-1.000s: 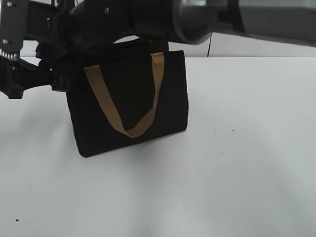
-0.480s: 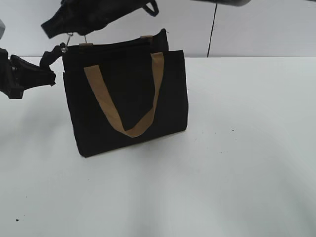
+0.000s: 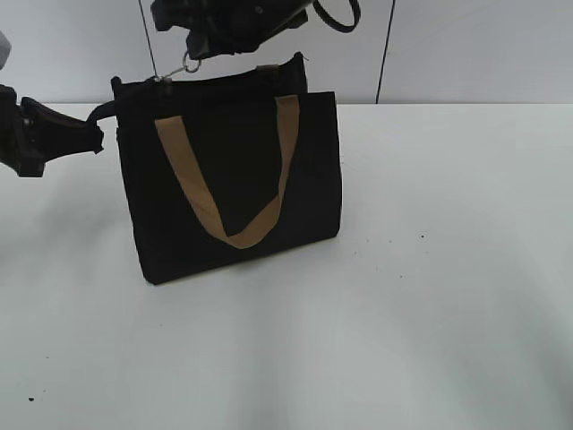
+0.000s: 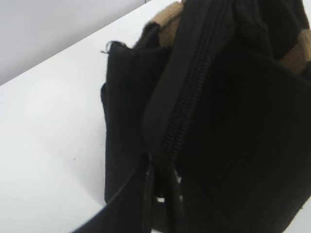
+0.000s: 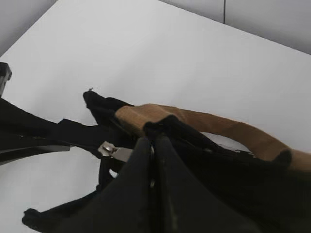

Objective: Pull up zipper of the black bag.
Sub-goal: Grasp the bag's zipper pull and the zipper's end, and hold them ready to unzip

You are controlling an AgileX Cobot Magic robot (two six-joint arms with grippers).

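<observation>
Black bag (image 3: 233,188) stands upright on the white table (image 3: 430,296). Right gripper (image 3: 192,55) above it, pressed together on the zipper (image 4: 192,97) ring, apparently. Left gripper (image 3: 89,136) pinches the black zipper end sticking out from the bag's left top corner.

The scene is lit evenly and brightly from above, and the white surface (image 3: 430,296) is rendered slightly grey-blue. A soft, diffuse shadow is cast beneath the black bag (image 3: 233,188) at the centre left of the exterior view, and broad faint shadows are spread across the lower frame. Almost no detail is resolved in the dark fabric. In the left wrist view the bag is blurred at the lower edge, and the zipper (image 4: 187,104) teeth are only softly defined. In the right wrist view the foreground is seen out of focus.
</observation>
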